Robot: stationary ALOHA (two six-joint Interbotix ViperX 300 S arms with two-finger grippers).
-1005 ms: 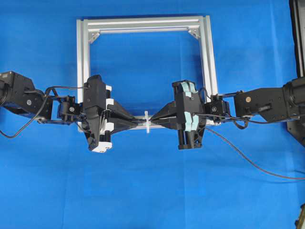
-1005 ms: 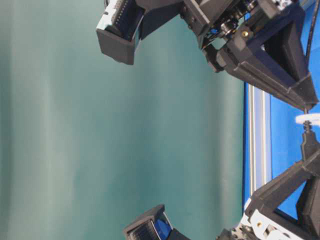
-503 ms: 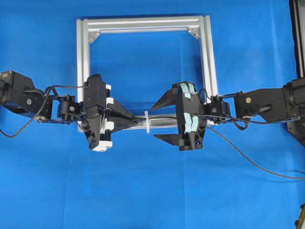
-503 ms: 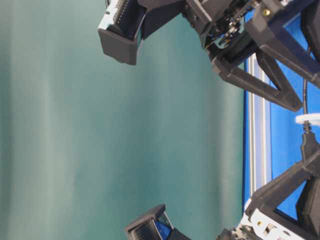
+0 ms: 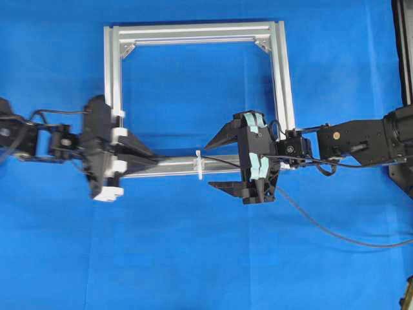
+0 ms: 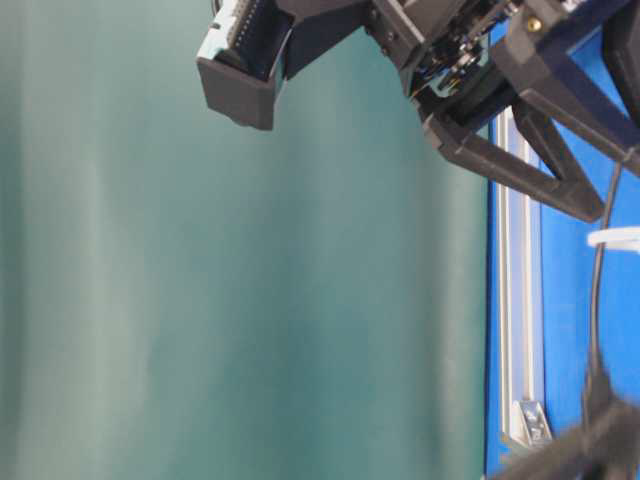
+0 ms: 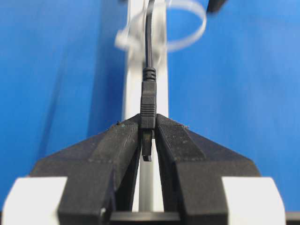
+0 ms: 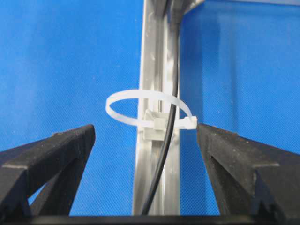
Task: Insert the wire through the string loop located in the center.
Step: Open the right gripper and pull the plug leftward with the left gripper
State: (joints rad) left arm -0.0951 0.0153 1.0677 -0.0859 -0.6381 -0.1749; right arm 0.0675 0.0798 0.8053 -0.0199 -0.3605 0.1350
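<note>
The wire (image 5: 322, 225) is a thin black cable whose plug (image 7: 148, 110) is pinched between the black fingers of my left gripper (image 7: 148, 127), which is shut on it. From the plug the wire (image 8: 169, 136) runs along the silver frame bar and passes through the white string loop (image 8: 140, 97). In the overhead view my left gripper (image 5: 156, 158) sits left of the loop (image 5: 199, 165). My right gripper (image 5: 210, 166) is open just right of the loop, its fingers (image 8: 70, 143) spread either side of the bar and off the wire.
The square aluminium frame (image 5: 193, 31) lies on the blue cloth, with the loop tied to its near bar (image 5: 174, 166). The wire's slack trails off to the right under my right arm (image 5: 361, 139). Black equipment stands at the right edge (image 5: 403, 51).
My right gripper has opened and let go of the wire. My left gripper has moved left with the plug, drawing the wire further through the loop.
</note>
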